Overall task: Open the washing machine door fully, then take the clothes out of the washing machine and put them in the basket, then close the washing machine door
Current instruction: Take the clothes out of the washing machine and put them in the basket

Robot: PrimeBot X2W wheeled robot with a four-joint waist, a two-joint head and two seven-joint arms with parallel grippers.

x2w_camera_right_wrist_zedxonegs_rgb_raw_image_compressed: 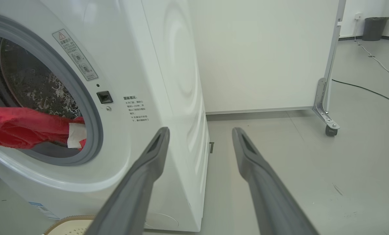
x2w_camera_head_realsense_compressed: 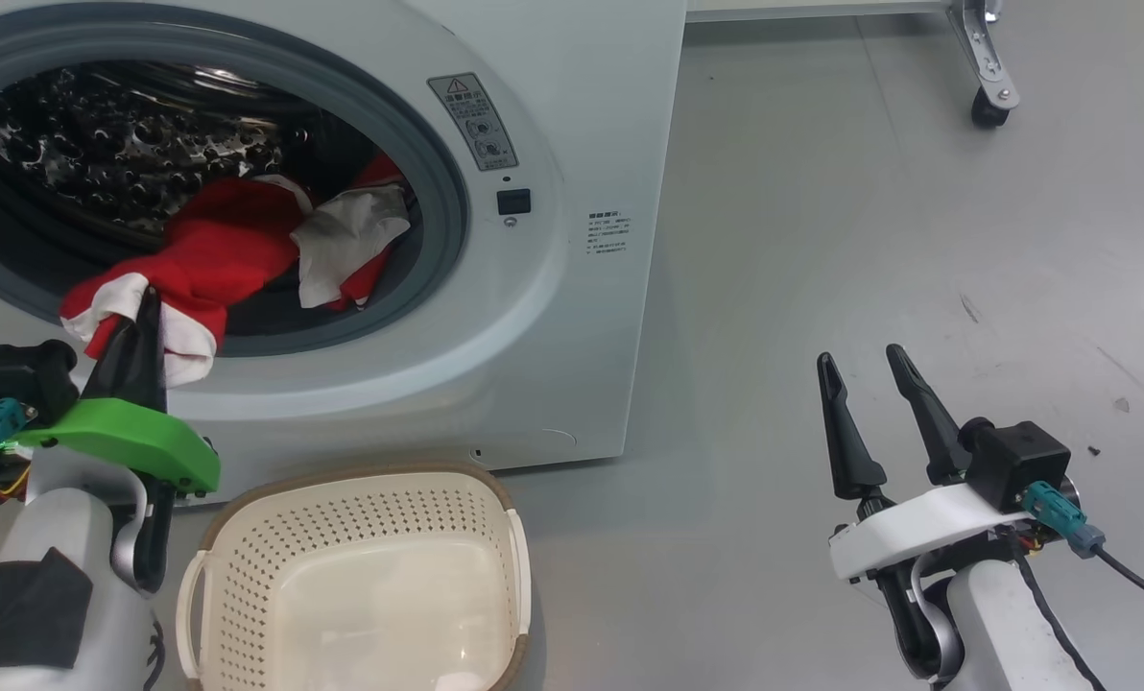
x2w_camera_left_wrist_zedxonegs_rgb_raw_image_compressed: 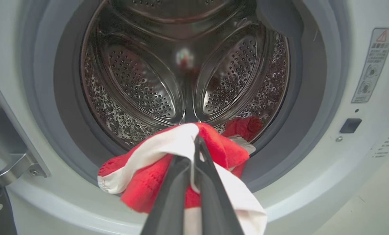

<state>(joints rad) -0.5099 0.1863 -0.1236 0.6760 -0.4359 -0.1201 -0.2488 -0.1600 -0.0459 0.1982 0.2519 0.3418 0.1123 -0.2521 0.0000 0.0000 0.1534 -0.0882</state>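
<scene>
Right, I'm mid-unload: my left gripper (x2w_camera_head_realsense_compressed: 148, 305) has its jaws clamped on the clothes (x2w_camera_head_realsense_compressed: 222, 251) at the lower lip of the washing machine (x2w_camera_head_realsense_compressed: 572, 326) (more lie deeper inside). Next, I'd swing them down into the basket (x2w_camera_head_realsense_compressed: 361, 478) in front of it; the right gripper (x2w_camera_head_realsense_compressed: 860, 357) hangs beside it, jaws apart and empty.

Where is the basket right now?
In the head view, the basket sits on the floor at the lower left, just in front of the washing machine and right of the left pincer.
</scene>
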